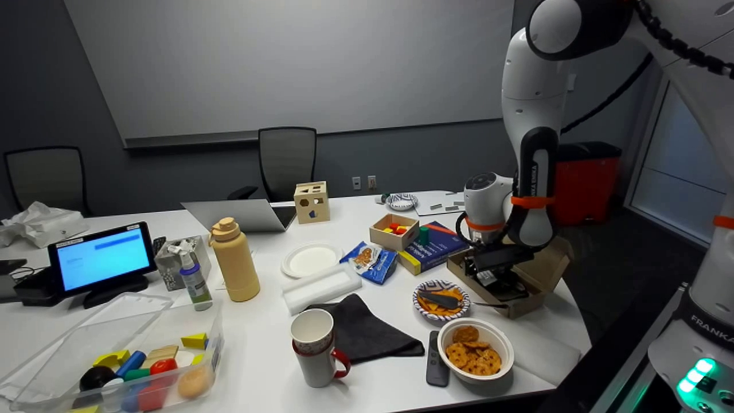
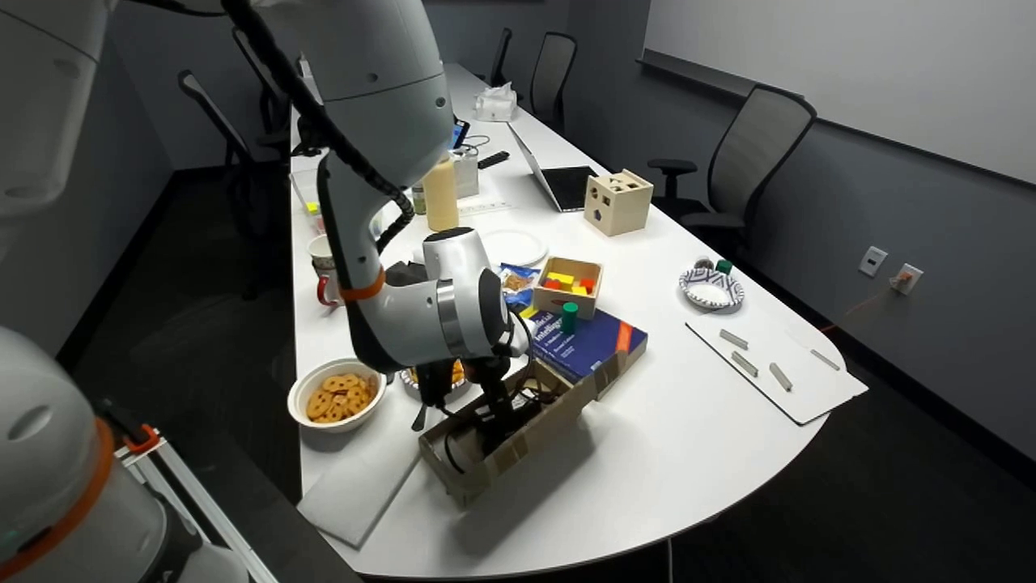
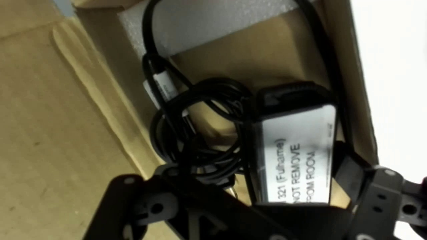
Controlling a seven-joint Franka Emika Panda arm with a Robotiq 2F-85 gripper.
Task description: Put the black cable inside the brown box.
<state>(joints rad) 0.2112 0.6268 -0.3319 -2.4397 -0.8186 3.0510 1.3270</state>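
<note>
Tool (image 3: 269, 156) gapes wide over the black cable (image 3: 245, 100), contact unclear.

Has dark grey walls (image 1: 401, 155) and, on one of them, a wide whiteboard (image 1: 321, 63) with a long ledge (image 1: 195, 138) below; carries also two small wall plates (image 2: 873, 261) lower on the same wall. Contains a long white table (image 2: 688, 437) with a rounded end, and mesh-backed chairs (image 2: 761, 150) along both its sides. Has a dark floor (image 1: 642, 275) and, in an exterior view, pale framed panels (image 1: 676, 152) beyond it. Receives soft light, brightest on the table.
</note>
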